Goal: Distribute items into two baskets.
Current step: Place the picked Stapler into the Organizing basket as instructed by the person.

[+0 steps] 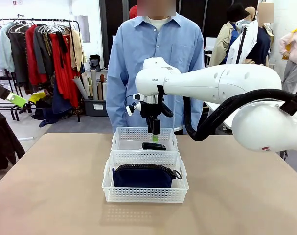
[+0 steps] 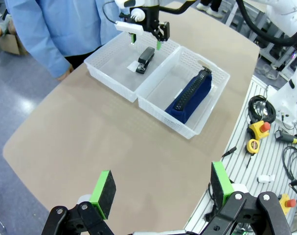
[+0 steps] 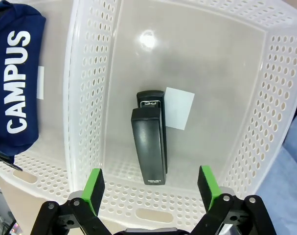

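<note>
Sorting looks done: navy pouch (image 1: 144,176) sits in the near basket (image 1: 145,195), black stapler (image 1: 153,146) lies flat on the floor of the far basket (image 1: 120,138); only pulling clear seems left. Right gripper (image 1: 153,132) hangs above the stapler, jaws wide, empty. Left gripper (image 2: 163,185) off the near left edge, jaws wide, empty. Pouch soft fabric, zip on top, white lettering; stapler hard, oblong; baskets white perforated plastic, touching

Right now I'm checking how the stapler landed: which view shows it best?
The right wrist view: it looks straight down on the stapler, lying flat on the far basket's floor beside a white label. The left wrist view shows it small and far off; the front view shows just a dark sliver above the basket wall.
</note>
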Action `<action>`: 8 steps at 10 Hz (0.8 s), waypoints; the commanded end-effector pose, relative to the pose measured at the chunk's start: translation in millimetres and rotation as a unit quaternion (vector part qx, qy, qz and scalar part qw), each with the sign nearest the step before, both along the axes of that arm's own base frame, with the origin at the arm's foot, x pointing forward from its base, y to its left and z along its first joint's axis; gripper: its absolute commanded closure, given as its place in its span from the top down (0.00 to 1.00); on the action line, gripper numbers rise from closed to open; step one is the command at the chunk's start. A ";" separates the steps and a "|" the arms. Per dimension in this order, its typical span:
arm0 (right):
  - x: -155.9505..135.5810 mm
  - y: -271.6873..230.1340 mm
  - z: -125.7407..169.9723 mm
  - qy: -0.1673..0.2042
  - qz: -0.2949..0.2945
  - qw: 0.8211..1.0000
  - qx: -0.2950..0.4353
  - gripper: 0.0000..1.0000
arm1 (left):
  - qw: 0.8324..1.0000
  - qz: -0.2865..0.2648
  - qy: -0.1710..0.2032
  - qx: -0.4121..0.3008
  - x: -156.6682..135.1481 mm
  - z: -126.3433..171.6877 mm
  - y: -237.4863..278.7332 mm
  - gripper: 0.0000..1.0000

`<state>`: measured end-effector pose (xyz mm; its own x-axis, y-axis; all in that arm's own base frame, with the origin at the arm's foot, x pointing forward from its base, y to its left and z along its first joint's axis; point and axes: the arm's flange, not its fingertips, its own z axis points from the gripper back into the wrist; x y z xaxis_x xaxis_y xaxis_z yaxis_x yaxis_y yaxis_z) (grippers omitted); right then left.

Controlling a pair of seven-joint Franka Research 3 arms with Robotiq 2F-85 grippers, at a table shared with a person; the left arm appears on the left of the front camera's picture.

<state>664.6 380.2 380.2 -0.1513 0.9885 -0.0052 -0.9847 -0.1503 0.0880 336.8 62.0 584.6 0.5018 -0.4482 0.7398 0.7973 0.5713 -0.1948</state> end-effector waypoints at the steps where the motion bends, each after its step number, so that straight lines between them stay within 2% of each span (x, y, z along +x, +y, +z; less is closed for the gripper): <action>1: 0.3 0.0 -2.1 0.001 0.000 1.000 0.000 1.00 | 1.000 -0.002 -0.005 -0.006 0.2 -0.2 -0.3 1.00; 8: 0.3 0.0 -2.1 0.001 0.000 1.000 0.000 1.00 | 1.000 -0.002 -0.005 -0.006 0.2 -0.2 -0.3 1.00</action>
